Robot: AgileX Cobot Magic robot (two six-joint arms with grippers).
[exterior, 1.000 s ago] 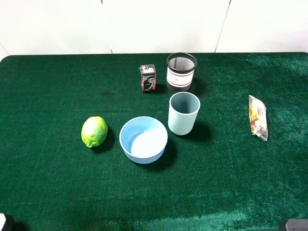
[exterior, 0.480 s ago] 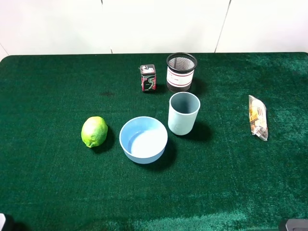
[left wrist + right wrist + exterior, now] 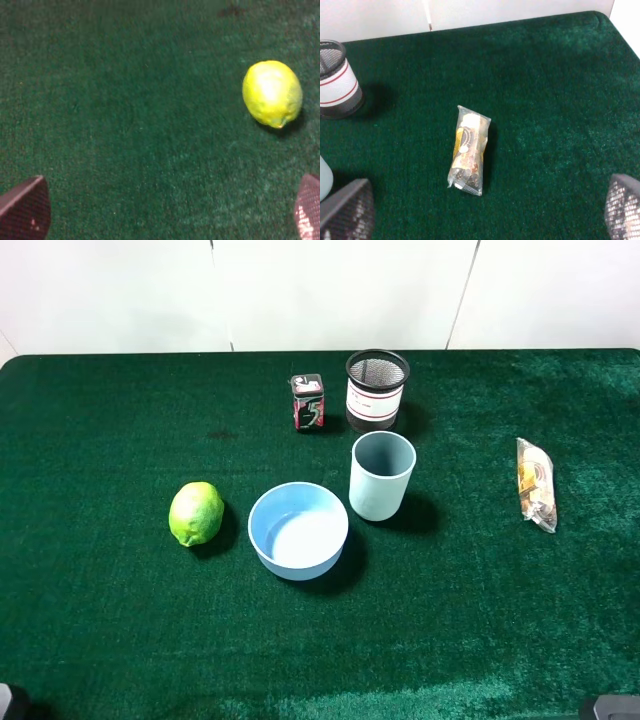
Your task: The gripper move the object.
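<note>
Left pincer (image 3: 165, 212): dark maroon fingertips, fine mesh texture. Right pincer (image 3: 485, 210): grey meshed fingertips.

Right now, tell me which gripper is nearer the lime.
Left. The left gripper has the lime in view just ahead; the right gripper faces the snack packet, well away.

Lime (image 3: 196, 513) just left of bowl (image 3: 298, 531); cup (image 3: 381, 476) behind-right, box (image 3: 307, 402) further back.

Table cloth (image 3: 110, 620) showing dark green, fuzzy. Lime (image 3: 196, 513) looking lime-green w/ yellow shine. Bowl (image 3: 298, 531) & cup (image 3: 381, 476) showing light blue. Small box (image 3: 307, 402) red-black. Mesh pot (image 3: 377, 390) black w/ white band, red stripes. Snack pack (image 3: 535, 484) clear, yellow-brown.
</note>
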